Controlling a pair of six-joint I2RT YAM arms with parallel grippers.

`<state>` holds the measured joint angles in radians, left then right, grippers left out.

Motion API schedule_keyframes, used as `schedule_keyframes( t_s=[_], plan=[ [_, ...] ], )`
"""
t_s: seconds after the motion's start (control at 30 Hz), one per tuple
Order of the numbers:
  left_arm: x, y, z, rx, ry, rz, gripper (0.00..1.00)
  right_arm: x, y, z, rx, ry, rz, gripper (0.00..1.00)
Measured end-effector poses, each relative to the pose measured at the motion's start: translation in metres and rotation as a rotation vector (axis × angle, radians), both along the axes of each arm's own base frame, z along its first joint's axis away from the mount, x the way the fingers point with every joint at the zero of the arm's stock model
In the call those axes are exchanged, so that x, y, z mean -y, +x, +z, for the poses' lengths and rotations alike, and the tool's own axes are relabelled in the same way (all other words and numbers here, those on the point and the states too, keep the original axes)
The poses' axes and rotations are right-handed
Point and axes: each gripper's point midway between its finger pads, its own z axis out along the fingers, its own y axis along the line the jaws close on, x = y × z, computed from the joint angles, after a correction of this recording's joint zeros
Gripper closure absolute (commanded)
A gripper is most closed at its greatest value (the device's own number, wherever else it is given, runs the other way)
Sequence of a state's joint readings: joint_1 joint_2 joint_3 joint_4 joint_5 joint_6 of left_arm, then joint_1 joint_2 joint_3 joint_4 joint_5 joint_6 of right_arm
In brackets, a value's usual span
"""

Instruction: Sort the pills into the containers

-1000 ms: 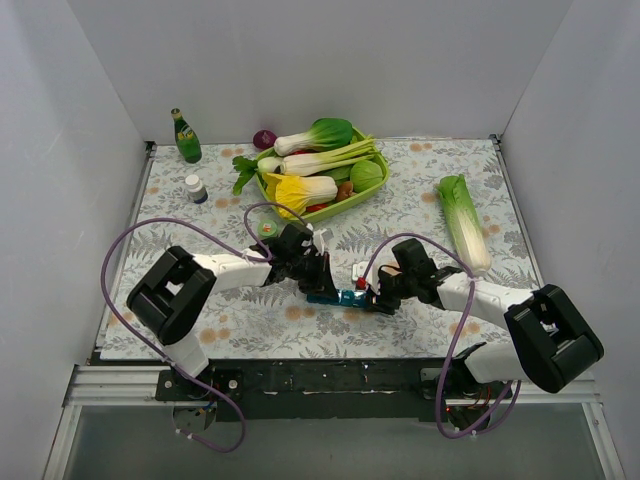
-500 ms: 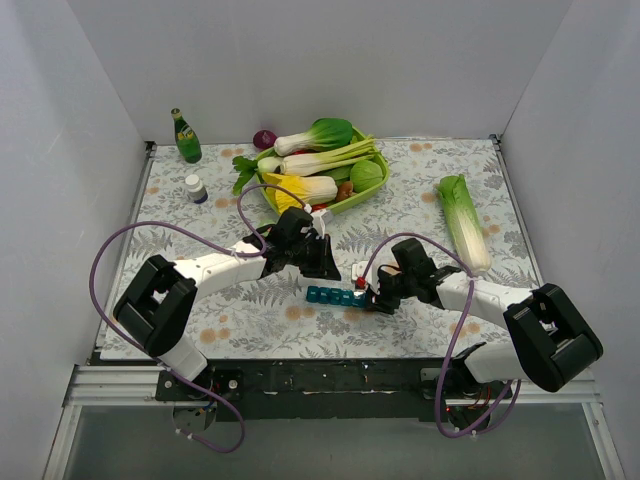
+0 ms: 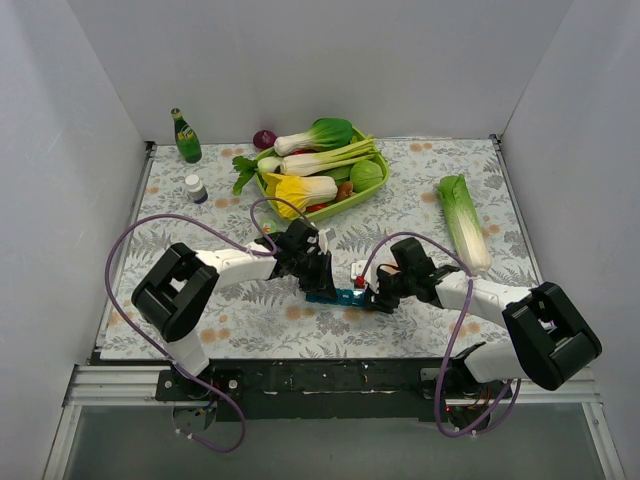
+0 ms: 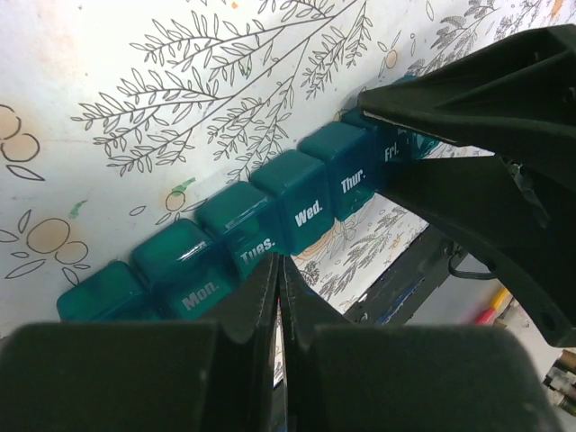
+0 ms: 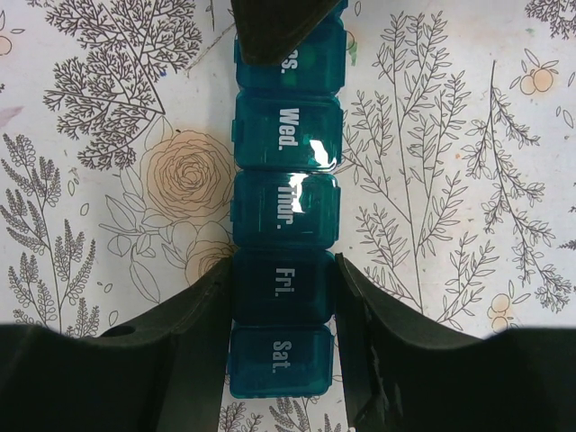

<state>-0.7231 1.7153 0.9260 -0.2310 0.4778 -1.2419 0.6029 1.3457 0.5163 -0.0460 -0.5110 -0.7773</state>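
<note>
Clamping pill organiser (image 5: 286, 216): right tool (image 5: 281, 290).

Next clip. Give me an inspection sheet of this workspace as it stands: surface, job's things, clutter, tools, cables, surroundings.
Surface: table under a floral-print cover.
Job's things: teal pill organiser near the front edge, visible lids shut; loose pills: nothing seen.
Clutter: lime-green basket of vegetables, green bottle, white-capped bottle, cabbage, red onion.
Tools: left tool shut, tips at the organiser's edge between Tues. and Wed.; right tool grips the Fri. compartment by its sides.
Cables: purple cables loop off both arms.
Surroundings: plain white walls on three sides.
</note>
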Motion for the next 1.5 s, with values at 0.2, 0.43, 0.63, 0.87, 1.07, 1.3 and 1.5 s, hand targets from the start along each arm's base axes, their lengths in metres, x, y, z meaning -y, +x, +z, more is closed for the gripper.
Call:
schedule_keyframes(
  t_s=[0.2, 0.43, 0.63, 0.87, 1.07, 1.3, 1.5],
  plan=[
    [0.002, -0.002, 0.001, 0.0, -0.005, -0.008, 1.0, 0.0, 0.001, 0.0, -0.001, -0.002, -0.006, 0.67],
    [-0.006, 0.002, 0.013, 0.043, 0.027, 0.025, 0.94, 0.0, 0.002, 0.0, -0.002, -0.003, -0.011, 0.57],
    [-0.01, 0.014, 0.09, 0.245, -0.083, 0.086, 0.7, 0.0, 0.002, 0.0, -0.003, -0.003, -0.011, 0.28],
    [-0.046, 0.012, 0.176, 0.529, -0.215, 0.208, 0.27, 0.006, -0.002, 0.004, 0.0, -0.024, -0.009, 0.13],
    [-0.072, 0.004, 0.184, 0.597, -0.222, 0.268, 0.42, 0.012, -0.013, 0.011, -0.016, -0.036, 0.003, 0.15],
    [-0.059, -0.007, 0.134, 0.461, -0.209, 0.201, 0.71, -0.002, -0.018, 0.042, -0.026, 0.052, 0.042, 0.32],
    [-0.026, -0.006, 0.082, 0.295, -0.219, 0.113, 0.78, -0.016, -0.016, 0.05, -0.11, 0.09, 0.03, 0.79]
  ],
)
